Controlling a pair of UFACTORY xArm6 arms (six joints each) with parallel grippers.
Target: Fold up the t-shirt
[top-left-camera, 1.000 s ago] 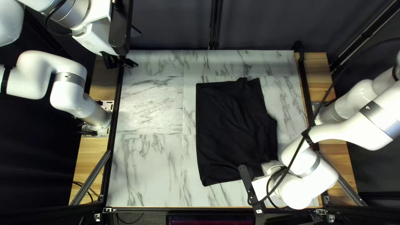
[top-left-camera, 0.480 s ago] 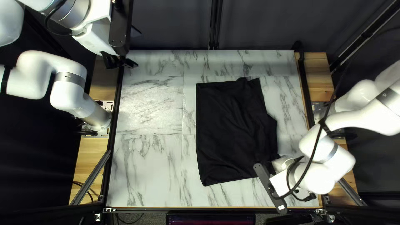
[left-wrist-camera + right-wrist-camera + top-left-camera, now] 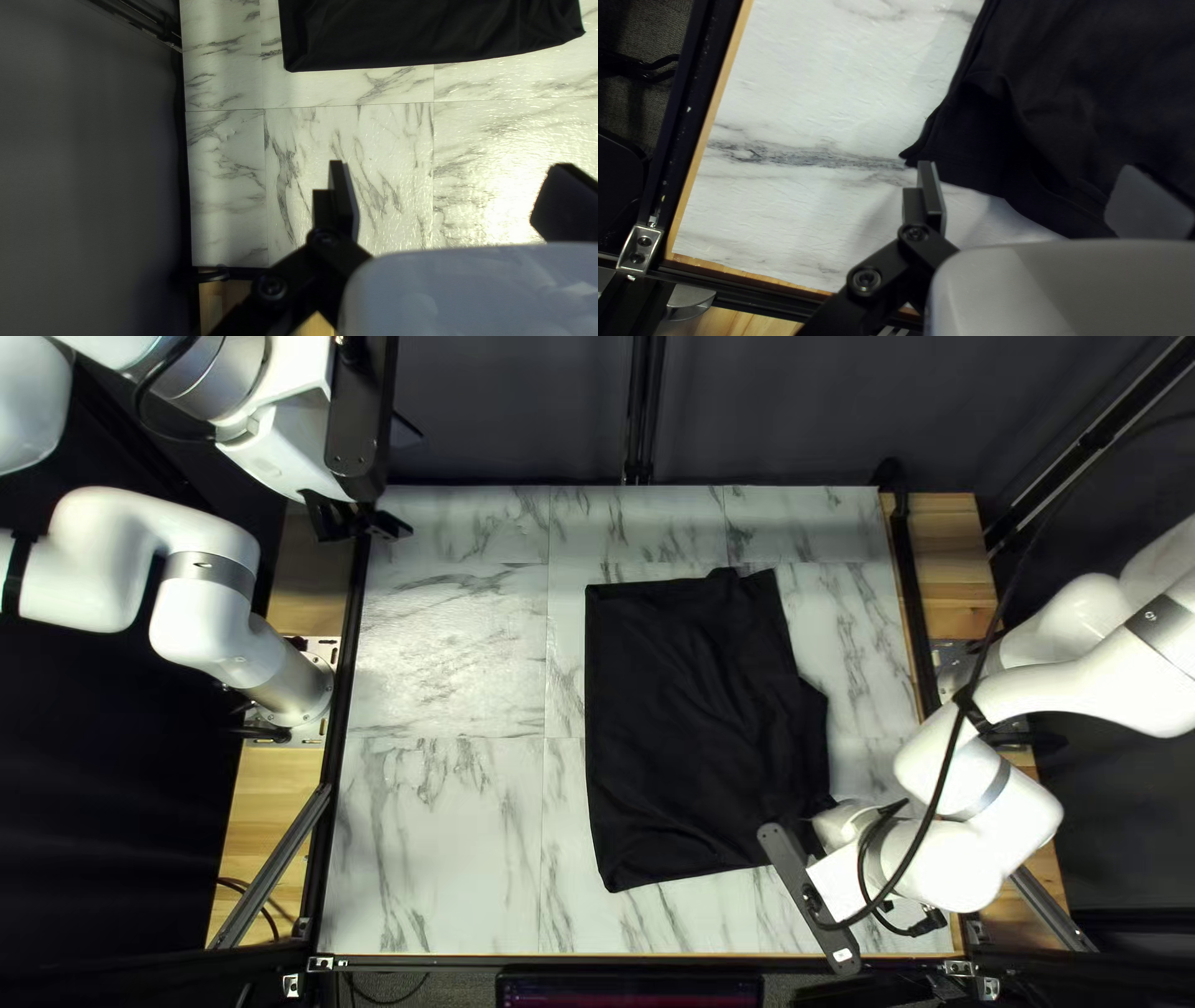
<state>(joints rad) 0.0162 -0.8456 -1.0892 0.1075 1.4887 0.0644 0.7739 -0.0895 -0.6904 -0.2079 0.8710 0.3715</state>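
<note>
Rumpled black shirt (image 3: 703,722) lay right of mid-table (image 3: 436,834)

So the shirt was on the table, creased, with a pretty straight edge facing my left arm's side. My right gripper (image 3: 847,824) was released, fingers wide apart, one beside a shirt corner and the other over the cloth. My left gripper (image 3: 361,525) was also released, fingers spread, up by the table's far left corner, well apart from the shirt.

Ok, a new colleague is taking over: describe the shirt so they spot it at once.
Start with the marbled table. In the top left view, the shirt lies just right of its middle, near the right end effector. It is wrinkled black cloth, while the right arm beside it is mostly white.
</note>
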